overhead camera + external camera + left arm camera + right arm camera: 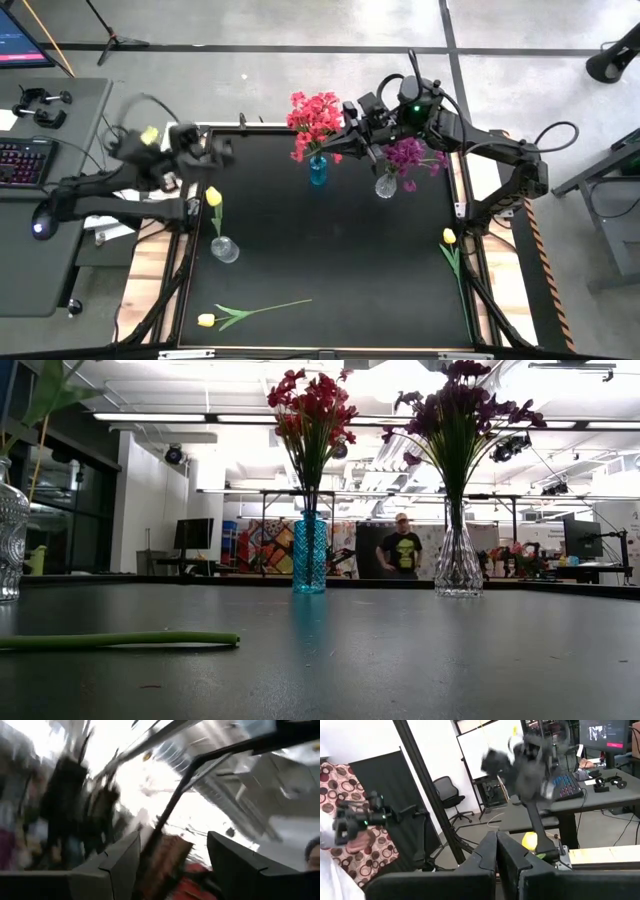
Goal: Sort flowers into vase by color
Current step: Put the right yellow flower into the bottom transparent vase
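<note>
Above the counter's far left corner, the left claw is blurred; its wrist view shows the fingers spread with nothing clearly between them. At the far edge the right claw hangs by the red flowers, fingers pressed together, empty. Three vases hold flowers: red in the blue vase, purple flowers in a clear vase, one yellow flower in another clear vase. Two yellow flowers lie loose: one near the front, one at the right edge.
</note>
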